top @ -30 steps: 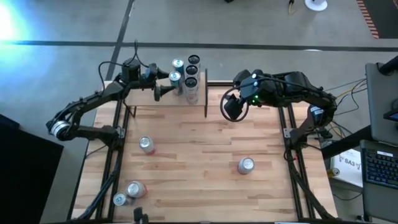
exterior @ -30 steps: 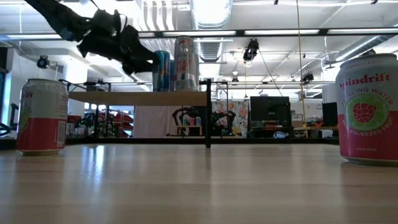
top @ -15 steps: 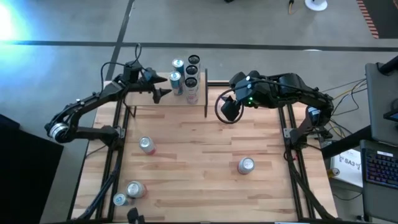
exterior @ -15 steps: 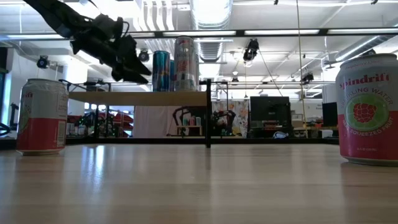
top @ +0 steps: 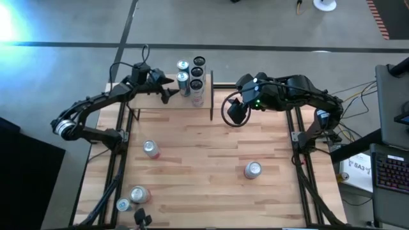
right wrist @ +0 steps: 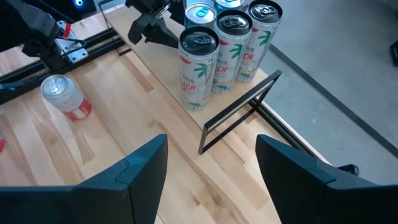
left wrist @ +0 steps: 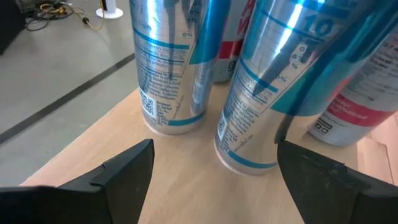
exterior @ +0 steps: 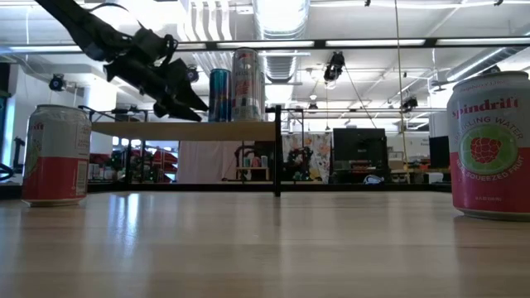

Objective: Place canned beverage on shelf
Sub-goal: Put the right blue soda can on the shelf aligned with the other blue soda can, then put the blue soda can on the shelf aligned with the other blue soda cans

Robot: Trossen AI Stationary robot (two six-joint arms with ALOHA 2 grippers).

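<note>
The shelf (top: 153, 102) is a light-wood board with dark end panels (top: 212, 96) at the table's far edge. Several cans (top: 192, 73) stand upright on their bases at its right end. My left gripper (top: 167, 87) is open and empty just left of them. In its wrist view (left wrist: 211, 186) two blue-and-silver cans (left wrist: 261, 93) stand a little ahead of the fingers. My right gripper (top: 233, 112) is open and empty over the table, right of the shelf's right end panel (right wrist: 239, 112).
Loose cans stand on the tabletop: one at left middle (top: 151, 148), two at the near left corner (top: 134, 197) and one at right (top: 253, 169). The low view shows the left can (exterior: 56, 155) and the right one (exterior: 490, 145).
My left gripper has drawn back a little from the cans toward the table's left and come down somewhat, then edged back toward them, open throughout. My right gripper has shifted slightly toward the shelf. The cans on the shelf stand upright as before.
</note>
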